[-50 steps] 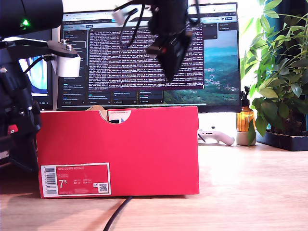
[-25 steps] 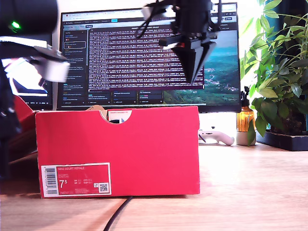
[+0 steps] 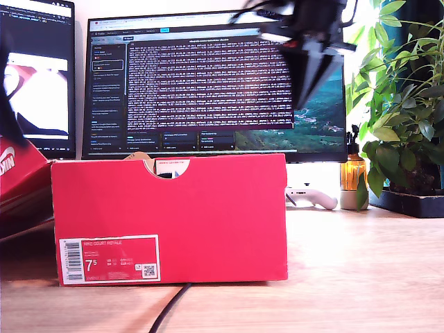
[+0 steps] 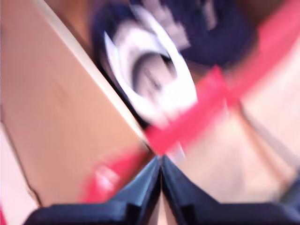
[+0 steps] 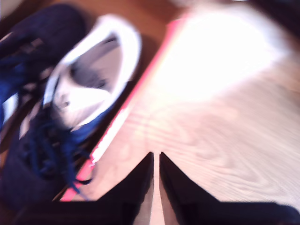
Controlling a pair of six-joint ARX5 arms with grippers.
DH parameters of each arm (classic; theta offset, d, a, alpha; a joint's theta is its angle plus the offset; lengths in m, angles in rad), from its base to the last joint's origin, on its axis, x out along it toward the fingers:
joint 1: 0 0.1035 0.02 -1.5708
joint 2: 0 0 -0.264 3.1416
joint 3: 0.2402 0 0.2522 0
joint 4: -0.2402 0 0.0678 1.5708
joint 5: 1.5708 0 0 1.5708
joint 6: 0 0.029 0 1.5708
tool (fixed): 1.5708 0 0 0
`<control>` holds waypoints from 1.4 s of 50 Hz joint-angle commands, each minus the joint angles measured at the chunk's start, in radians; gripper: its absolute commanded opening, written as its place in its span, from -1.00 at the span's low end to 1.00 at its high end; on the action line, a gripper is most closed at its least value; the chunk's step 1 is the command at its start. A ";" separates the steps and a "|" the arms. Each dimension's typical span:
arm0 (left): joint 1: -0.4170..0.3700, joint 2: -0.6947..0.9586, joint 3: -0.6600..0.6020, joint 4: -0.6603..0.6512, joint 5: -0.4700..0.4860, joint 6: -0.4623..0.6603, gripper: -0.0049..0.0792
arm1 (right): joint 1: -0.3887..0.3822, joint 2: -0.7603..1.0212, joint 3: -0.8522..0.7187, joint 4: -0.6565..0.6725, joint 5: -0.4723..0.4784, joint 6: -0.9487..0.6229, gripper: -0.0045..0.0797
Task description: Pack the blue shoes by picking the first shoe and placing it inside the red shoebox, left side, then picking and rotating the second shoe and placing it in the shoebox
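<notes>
The red shoebox (image 3: 208, 208) stands on the wooden table, its barcode label facing the exterior view, and its walls hide the blue shoes there. In the first wrist view, my first gripper (image 4: 161, 161) is shut on nothing above the box's red rim (image 4: 197, 112). Beyond that rim lies a blurred blue shoe (image 4: 206, 28) with a white lining. My second gripper (image 5: 155, 157) is also shut and empty. It hovers over bare table beside the red rim (image 5: 140, 84), with a blue shoe (image 5: 47, 140) lying inside. A blurred dark arm (image 3: 312, 48) hangs at the exterior view's top right.
A red lid (image 3: 17, 180) leans at the exterior view's left. Behind the box stand a large monitor (image 3: 208, 83) and a second screen (image 3: 41, 76). A white controller (image 3: 312, 198), an amber bottle (image 3: 352, 173) and a plant (image 3: 402, 104) sit at the right. A black cable (image 3: 166, 312) runs forward.
The arm at the top has swung toward the exterior view's right. The other arm has almost left the exterior view's left side, uncovering the red lid and the second screen.
</notes>
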State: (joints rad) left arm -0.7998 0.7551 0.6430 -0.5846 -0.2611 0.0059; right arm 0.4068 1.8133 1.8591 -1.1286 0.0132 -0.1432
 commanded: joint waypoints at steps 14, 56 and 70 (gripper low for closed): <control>0.213 -0.023 -0.006 0.223 0.213 0.093 -0.92 | -0.080 -0.243 -0.177 0.122 0.006 0.047 -0.91; 0.551 -0.012 -0.307 0.740 0.401 -0.007 -0.92 | -0.399 -0.647 -1.204 1.115 -0.060 0.012 -0.91; 0.551 -0.033 -0.451 0.874 0.362 -0.024 -0.92 | -0.417 -0.648 -1.398 1.348 -0.066 0.045 -0.91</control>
State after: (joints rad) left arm -0.2523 0.7391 0.2066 0.2604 0.1101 -0.0189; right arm -0.0063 1.1801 0.4992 0.1715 -0.0498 -0.1204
